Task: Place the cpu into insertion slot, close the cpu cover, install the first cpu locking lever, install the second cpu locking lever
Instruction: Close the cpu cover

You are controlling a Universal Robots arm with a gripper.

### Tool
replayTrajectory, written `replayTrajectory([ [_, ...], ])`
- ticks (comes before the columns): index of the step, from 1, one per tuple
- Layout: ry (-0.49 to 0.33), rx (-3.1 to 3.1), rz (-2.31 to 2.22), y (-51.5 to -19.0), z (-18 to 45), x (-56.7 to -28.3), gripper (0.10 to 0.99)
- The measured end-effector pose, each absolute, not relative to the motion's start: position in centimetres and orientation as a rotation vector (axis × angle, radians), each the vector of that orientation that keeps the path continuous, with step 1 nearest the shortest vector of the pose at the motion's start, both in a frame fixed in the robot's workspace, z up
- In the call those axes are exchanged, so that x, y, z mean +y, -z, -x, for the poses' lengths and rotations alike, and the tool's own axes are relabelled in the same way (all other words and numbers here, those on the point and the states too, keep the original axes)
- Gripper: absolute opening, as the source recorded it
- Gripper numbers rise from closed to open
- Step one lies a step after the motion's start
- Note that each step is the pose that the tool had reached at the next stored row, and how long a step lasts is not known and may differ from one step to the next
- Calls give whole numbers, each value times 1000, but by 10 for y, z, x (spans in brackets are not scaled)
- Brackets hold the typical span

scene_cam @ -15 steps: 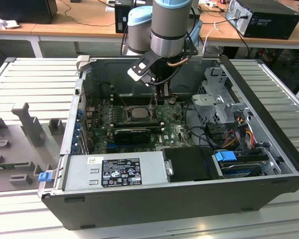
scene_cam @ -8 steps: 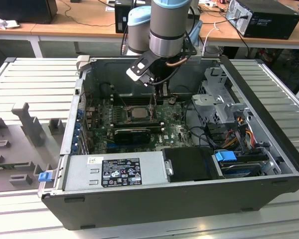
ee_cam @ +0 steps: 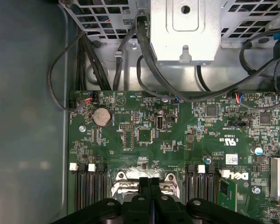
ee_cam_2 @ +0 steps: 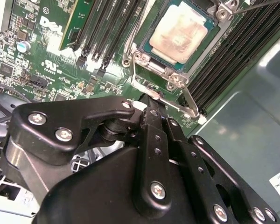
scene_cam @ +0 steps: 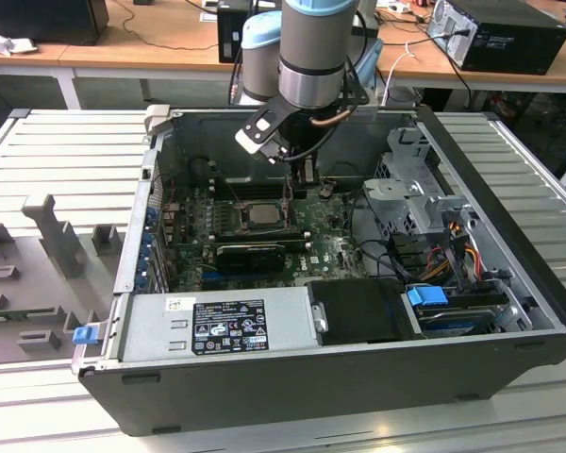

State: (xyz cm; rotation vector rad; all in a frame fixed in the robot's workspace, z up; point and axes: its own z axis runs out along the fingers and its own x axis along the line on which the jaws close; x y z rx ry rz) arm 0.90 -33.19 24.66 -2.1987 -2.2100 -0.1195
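Silver-grey metal marks the cpu (ee_cam_2: 179,32), which lies flat in the insertion slot (scene_cam: 243,219) near the middle of the motherboard (ee_cam: 177,135). The cpu cover (ee_cam_2: 151,66) still stands up, open, on its hinge at the socket's edge. Just beside the cover runs a thin wire locking lever (ee_cam_2: 177,103). The gripper (ee_cam_2: 149,99) has its tip at the raised edge of the open cover, with its fingers (ee_cam: 143,189) pressed together and no gap between them.

The main risk is the narrow tip sliding off the cover's edge. The cover could then fall back, or the tip could strike the memory slots (ee_cam_2: 107,28) beside the socket. A lever that misses its hook would leave the cover unclamped.

The open computer case (scene_cam: 311,377) holds the board, a silvery power supply (scene_cam: 217,326) along its near wall, and a metal drive cage (scene_cam: 410,189) toward the exterior view's right.
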Motion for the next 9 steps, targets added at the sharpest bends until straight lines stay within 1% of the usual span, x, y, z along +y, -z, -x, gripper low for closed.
replayTrajectory([
  [6,120,-2210,2199,-245,2,-332,106],
  [9,111,-2206,2196,-237,4,-332,106],
])
